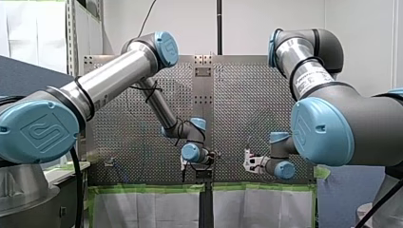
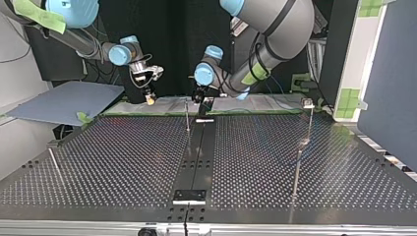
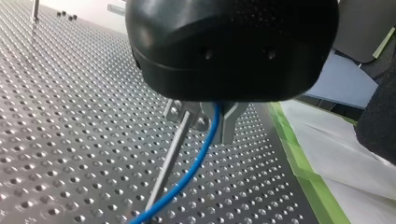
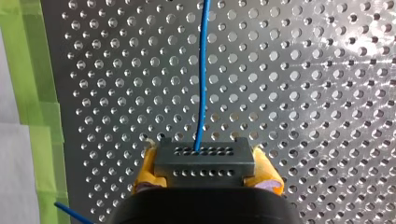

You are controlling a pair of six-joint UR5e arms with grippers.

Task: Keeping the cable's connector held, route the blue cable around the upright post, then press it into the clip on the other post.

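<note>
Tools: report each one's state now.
Left tool: blue cable comes out of it; shut on the cable.
Right tool: shut on the connector.

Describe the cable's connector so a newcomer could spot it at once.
Start at the perforated table, then find my right tool over it. The connector is the dark grey block clamped between its yellow pads; only it has two rows of small holes, with the blue cable leaving one.

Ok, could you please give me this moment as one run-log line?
right claw: shut on connector | left claw: shut on blue cable, beside upright post | clip: cable not yet in
</note>
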